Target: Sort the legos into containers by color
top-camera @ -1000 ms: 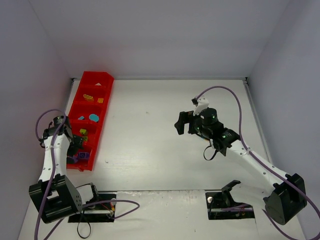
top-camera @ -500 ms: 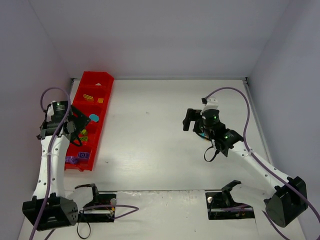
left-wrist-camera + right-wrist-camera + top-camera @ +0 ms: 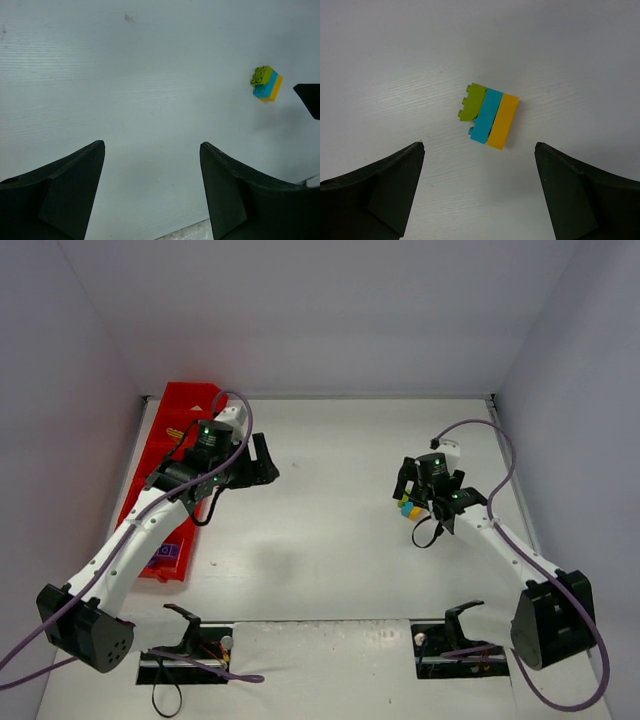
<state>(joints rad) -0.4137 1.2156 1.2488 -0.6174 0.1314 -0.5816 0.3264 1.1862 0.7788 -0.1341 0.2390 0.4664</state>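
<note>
Legos (image 3: 488, 118), a green-teal-orange stack, lie just ahead of the right tool (image 3: 478, 162), centred between its spread jaws. The left tool (image 3: 152, 152), likewise spread and holding nothing, is well apart.

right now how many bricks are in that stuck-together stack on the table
3: a lime green brick at one end, a teal brick in the middle, a yellow-orange brick at the other end. More may be hidden underneath.
</note>
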